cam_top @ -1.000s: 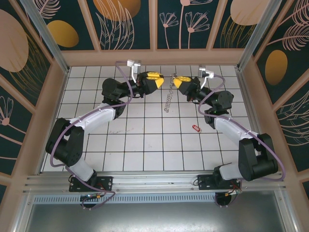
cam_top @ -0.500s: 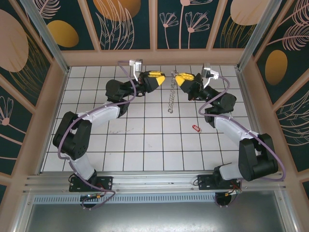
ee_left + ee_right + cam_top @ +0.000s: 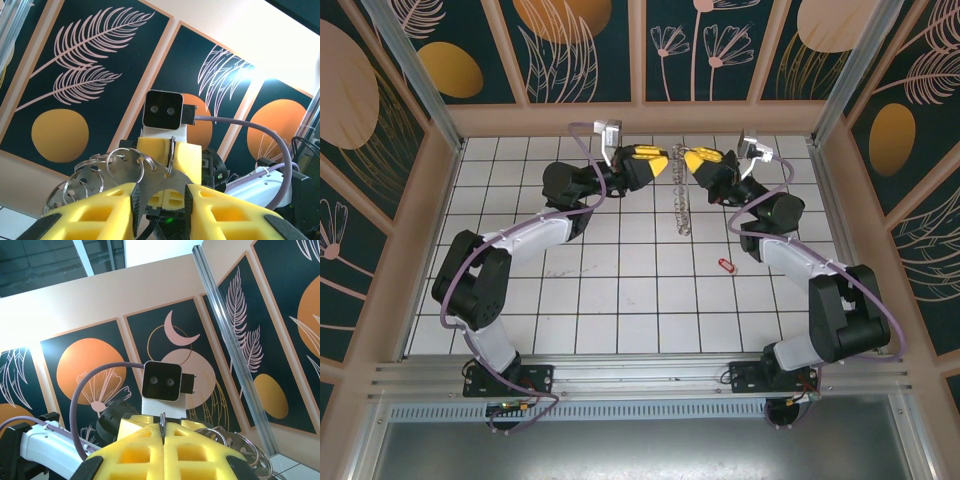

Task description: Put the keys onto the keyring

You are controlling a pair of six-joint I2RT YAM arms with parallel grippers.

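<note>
From above, your left claw (image 3: 660, 166) and right claw (image 3: 692, 160) met tip to tip above the 12 o'clock end of the surface (image 3: 620, 290). A chain (image 3: 681, 208) of metal loops hung from between them toward 6 o'clock. A small red clip (image 3: 726, 265) lay on the tiles at about 4 o'clock from the chain, well apart from both claws.

In the left wrist view, your left claw was closed part-way, its pads empty and a flat key (image 3: 156, 181) just beyond the tips. A bunch of spare rings (image 3: 125, 167) dangled at 10 o'clock from the key. The keyring (image 3: 171, 149) stood edge-on at 12 o'clock, touching the key's far end.

In the right wrist view, your right claw was pressed fully together, with only the keyring's thin wire poking out at 12 o'clock. More loops hung at 3 o'clock.

You appeared to be in the middle of threading. To do it well, you needed the right claw rigid and the ring's split facing the key. You then had to pinch the key with the left claw and slide its hole along the wire in small turns, without loosening either pinch. Whether the hole had already caught the wire could not be told.
</note>
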